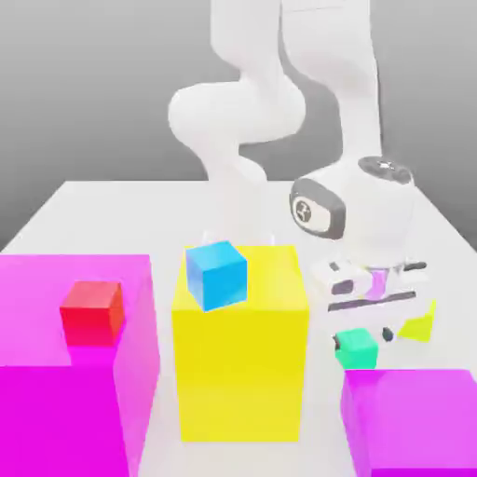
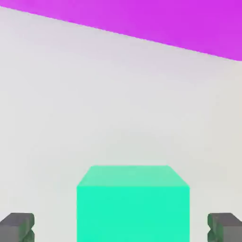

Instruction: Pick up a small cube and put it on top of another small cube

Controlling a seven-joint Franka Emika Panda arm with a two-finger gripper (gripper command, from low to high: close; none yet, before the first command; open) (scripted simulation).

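1. see a pale tabletop (image 1: pixel 112 219) running under everything, with a white robot arm (image 1: pixel 238 107) rising at the back and bending over toward the exterior view's right.
2. at the exterior view's left, find a big magenta block (image 1: pixel 61 410), cut off by the picture's edge.
3. beside that, in the middle, find a tall yellow block (image 1: pixel 239 373).
4. at the exterior view's right, in front, see a purple block (image 1: pixel 419 419), partly out of the picture.
5. behind the purple block, see the gripper (image 1: pixel 362 338) pointing down, opened wide, holding nothing, with a fingertip on either side of the green cube (image 1: pixel 357 348) and a gap on both sides.
6. on the big magenta block, spot a red cube (image 1: pixel 91 314); on the yellow block, near its front edge, a blue cube (image 1: pixel 217 276), set askew.
7. find the green cube low on the tabletop, just behind the purple block.
8. past the gripper, notice a yellow-green piece (image 1: pixel 419 323), perhaps a cube partly hidden; cannot be sure of its shape.
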